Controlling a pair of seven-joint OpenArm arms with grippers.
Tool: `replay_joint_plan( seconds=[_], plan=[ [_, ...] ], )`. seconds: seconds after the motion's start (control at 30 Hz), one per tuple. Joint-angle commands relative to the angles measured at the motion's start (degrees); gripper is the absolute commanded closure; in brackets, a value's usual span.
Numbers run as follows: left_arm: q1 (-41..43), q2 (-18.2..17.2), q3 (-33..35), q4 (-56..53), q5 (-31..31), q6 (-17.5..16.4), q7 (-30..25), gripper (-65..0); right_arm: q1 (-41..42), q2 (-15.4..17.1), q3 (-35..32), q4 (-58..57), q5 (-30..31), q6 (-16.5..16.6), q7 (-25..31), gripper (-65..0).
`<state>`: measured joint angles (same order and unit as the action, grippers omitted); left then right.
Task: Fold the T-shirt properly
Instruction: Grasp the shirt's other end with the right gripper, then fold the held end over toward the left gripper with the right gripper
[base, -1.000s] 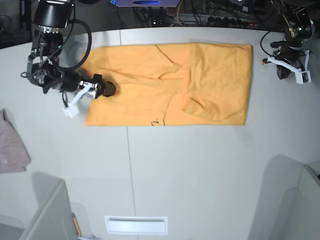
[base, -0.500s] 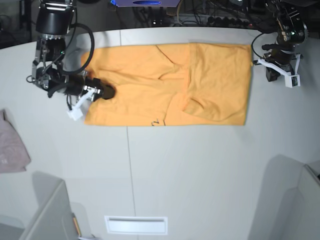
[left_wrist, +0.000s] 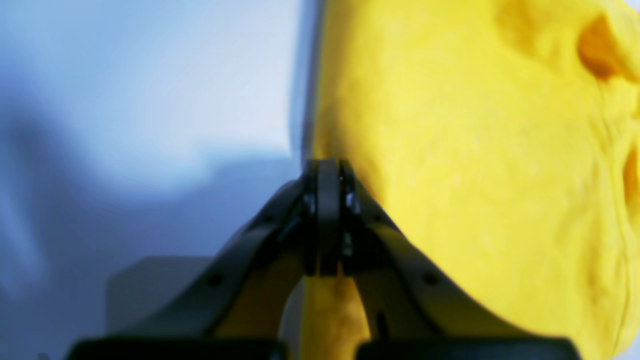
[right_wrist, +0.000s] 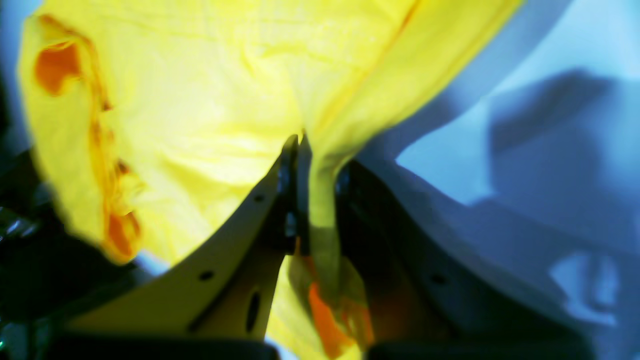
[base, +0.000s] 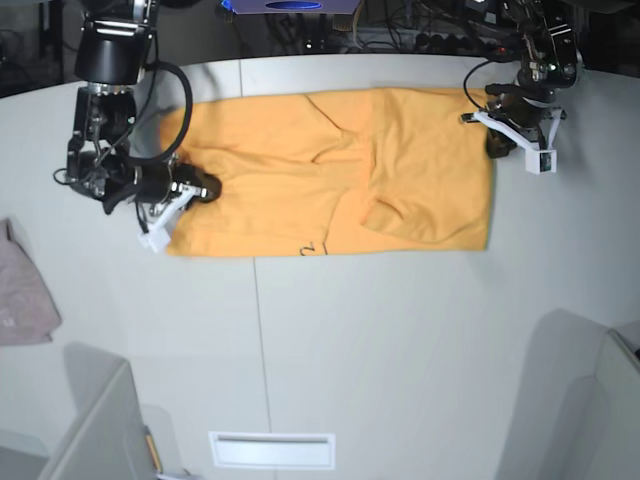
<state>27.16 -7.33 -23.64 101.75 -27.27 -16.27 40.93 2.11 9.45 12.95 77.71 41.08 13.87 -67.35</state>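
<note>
The orange-yellow T-shirt (base: 300, 180) lies spread flat across the far half of the white table (base: 400, 330), with a bit of black lettering at its near edge. My right gripper (base: 200, 187) is at the shirt's left edge. In the right wrist view this right gripper (right_wrist: 312, 145) is shut on a raised fold of the T-shirt (right_wrist: 200, 100). My left gripper (base: 497, 143) is moving above the shirt's right edge. In the left wrist view the left gripper (left_wrist: 327, 167) has its jaws pressed together, right along the border of the T-shirt (left_wrist: 475, 150).
A small pale pink-grey cloth (base: 22, 295) lies at the table's left edge. A white slotted plate (base: 272, 450) sits near the front edge. Grey partitions stand at the lower left (base: 95, 430) and lower right (base: 590, 400). Cables run behind the table.
My right gripper has closed on the shirt's left edge. The left arm has swung in from the right of the table to the shirt's right edge, jaws shut throughout.
</note>
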Motion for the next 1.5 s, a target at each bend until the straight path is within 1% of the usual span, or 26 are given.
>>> replay_joint_plan(
  seconds=[0.0,0.1,0.13,0.17,0.23,0.33,0.47,0.63,0.73,0.8,0.87,0.93,1.07,1.13,1.2,1.27,1.37,1.47],
  plan=[
    [-0.2,-0.4,0.9,0.9,-0.6,-0.1,-1.1,0.0,0.4,0.9,0.2,1.7,-3.5,-1.0,-0.1,0.0],
    [-2.0,-0.3,3.7,0.9,-0.6,0.0,-1.1,0.0,0.4,0.6,0.2,6.1,-5.4,-1.1,-0.6,0.0],
    [-2.2,-0.3,4.5,0.9,-0.6,0.5,-1.0,0.0,0.3,0.3,0.2,7.4,-6.0,-1.1,-0.6,0.0],
    [-2.4,-0.3,5.4,0.9,-0.6,1.8,-0.8,0.0,0.1,-0.1,0.1,8.7,-7.1,-1.3,-0.6,0.0],
    [-3.9,-0.4,7.4,1.0,-0.6,5.2,-0.8,0.0,0.0,-0.6,0.1,11.7,-9.1,-2.7,-0.6,0.0],
    [-5.2,-0.8,11.2,0.9,-0.6,7.5,-0.8,0.0,-0.4,-2.0,0.1,15.3,-10.5,-3.3,-0.7,0.0],
    [-5.5,-0.9,14.9,0.9,-0.6,7.6,-0.8,0.0,-0.5,-3.9,0.1,20.7,-10.5,-3.5,-1.4,0.0],
    [-5.5,-0.6,15.4,0.9,-0.6,7.6,-0.7,0.0,-0.5,-7.0,-0.1,26.5,-10.5,-3.5,-4.4,0.0],
    [-5.6,-0.5,15.4,0.9,-0.6,7.6,-0.7,0.0,-0.4,-7.9,-3.6,28.9,-10.5,-3.7,-5.2,0.0],
    [-5.6,-0.4,16.4,0.9,-0.6,7.6,-0.7,0.0,-0.4,-9.0,-6.8,29.2,-10.5,-6.1,-4.7,0.0],
    [-5.8,-0.6,19.0,0.9,-0.6,7.6,-0.7,0.0,-0.4,-9.8,-10.0,29.2,-10.4,-10.5,-4.5,0.0],
    [-5.9,-0.5,20.8,0.9,-0.6,7.7,-0.7,0.0,-0.2,-10.6,-13.0,29.4,-10.3,-13.2,-3.9,0.0],
    [-6.2,-0.4,22.7,0.9,-0.6,7.7,-0.7,0.0,-0.4,-10.6,-19.8,30.9,-10.2,-16.1,-2.0,0.0],
    [-6.3,-0.4,22.5,0.9,-0.6,7.7,-0.7,0.0,-0.4,-10.6,-22.6,31.4,-10.2,-19.0,-1.8,0.0],
    [-6.2,-0.4,22.0,0.9,-0.6,7.7,-0.7,0.0,-0.3,-10.6,-25.2,32.4,-10.1,-21.2,-1.8,0.0],
    [-6.1,-0.8,21.9,0.9,-0.6,7.7,-0.7,0.0,-0.2,-10.6,-27.8,33.6,-10.1,-22.4,-1.8,0.0],
    [-5.8,-0.9,21.9,1.4,-0.6,7.7,-0.7,0.0,0.0,-10.6,-30.3,34.1,-10.3,-22.9,-1.6,0.0],
    [-5.7,-0.9,21.9,1.5,-0.7,7.7,-0.7,0.0,0.3,-10.6,-32.6,33.8,-10.4,-22.9,0.7,0.0]
  ],
)
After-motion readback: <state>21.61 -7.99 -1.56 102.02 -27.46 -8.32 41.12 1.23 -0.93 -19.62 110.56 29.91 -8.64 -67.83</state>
